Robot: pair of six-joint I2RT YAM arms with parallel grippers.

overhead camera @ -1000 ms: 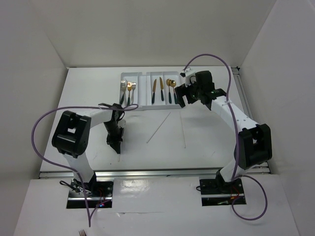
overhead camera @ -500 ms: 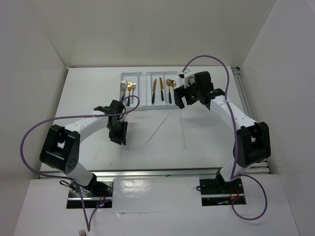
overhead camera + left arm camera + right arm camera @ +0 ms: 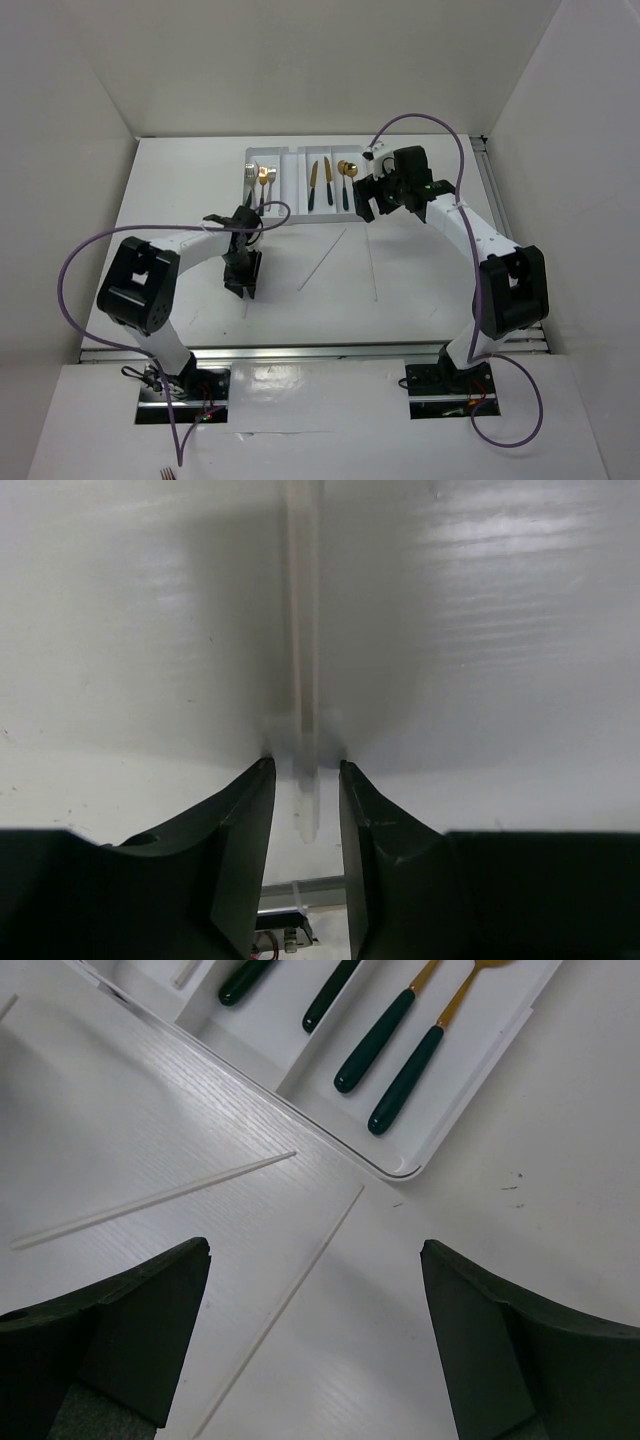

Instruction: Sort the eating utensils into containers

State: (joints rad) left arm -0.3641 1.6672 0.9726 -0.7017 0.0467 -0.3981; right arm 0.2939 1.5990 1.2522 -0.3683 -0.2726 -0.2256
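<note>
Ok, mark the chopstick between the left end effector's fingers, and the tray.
chopstick (image 3: pixel 302 630), left wrist view, mid shaft
tray (image 3: pixel 400 1167), right wrist view, near corner rim

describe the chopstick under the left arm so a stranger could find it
From the white organiser tray at the back of the table, come toward the near edge off its left end to the left gripper. The chopstick lies on the table between its jaws; the other two chopsticks lie uncovered further right.

Cutlery (image 3: pixel 313 185) in the white tray (image 3: pixel 290 170), chopsticks (image 3: pixel 323 259) outside.
Dark-handled gold and silver pieces lie lengthwise in slots; two pale chopsticks lie loose nearby.
</note>
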